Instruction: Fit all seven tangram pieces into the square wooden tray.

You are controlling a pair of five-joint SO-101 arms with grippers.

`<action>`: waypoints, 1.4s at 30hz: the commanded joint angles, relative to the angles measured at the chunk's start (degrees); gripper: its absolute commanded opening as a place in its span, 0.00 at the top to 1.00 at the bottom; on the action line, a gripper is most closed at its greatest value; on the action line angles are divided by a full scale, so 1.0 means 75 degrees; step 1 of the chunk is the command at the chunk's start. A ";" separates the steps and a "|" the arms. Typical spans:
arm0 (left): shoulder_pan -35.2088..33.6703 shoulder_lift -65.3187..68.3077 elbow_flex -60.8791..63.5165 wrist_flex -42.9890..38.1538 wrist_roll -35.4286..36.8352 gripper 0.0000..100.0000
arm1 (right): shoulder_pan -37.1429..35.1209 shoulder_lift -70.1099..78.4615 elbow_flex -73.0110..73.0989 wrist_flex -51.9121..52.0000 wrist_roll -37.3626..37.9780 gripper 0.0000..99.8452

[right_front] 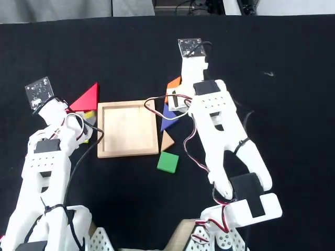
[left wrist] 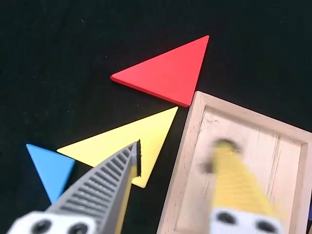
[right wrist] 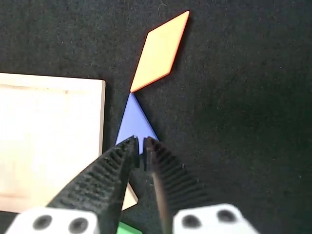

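The square wooden tray [right_front: 128, 151] lies empty mid-table. My left gripper [left wrist: 181, 146] is open, one finger over the yellow triangle [left wrist: 122, 139], the other over the tray's floor. A red triangle [left wrist: 165, 73] and a light blue triangle [left wrist: 48, 168] lie beside them. My right gripper [right wrist: 141, 142] is shut, its tips over the wide end of the dark blue triangle [right wrist: 134, 119] just off the tray's right side. An orange parallelogram [right wrist: 161, 51] touches that triangle's point. A tan triangle [right_front: 166, 141] and a green square [right_front: 167, 162] lie nearer the arm bases.
The table is covered in black cloth [right_front: 272, 104], bare to the right of the right arm and along the far side. Cables hang from both arms over the tray's edges.
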 commanded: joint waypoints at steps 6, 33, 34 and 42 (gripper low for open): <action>0.0018 -0.0012 -0.0229 0.0000 0.0023 0.74 | 0.0059 -0.0006 -0.0158 -0.0094 0.0094 0.74; 0.0170 0.0082 0.0428 -0.0961 0.0457 0.75 | -0.0809 0.2116 -0.2549 0.0504 0.0035 0.72; 0.0264 0.0082 0.0463 -0.0961 0.0457 0.75 | -0.0797 0.2139 -0.2643 0.0645 0.0035 0.71; 0.0592 0.0082 0.0604 -0.1008 0.0445 0.75 | -0.0141 0.2350 -0.3616 0.1371 -0.0516 0.72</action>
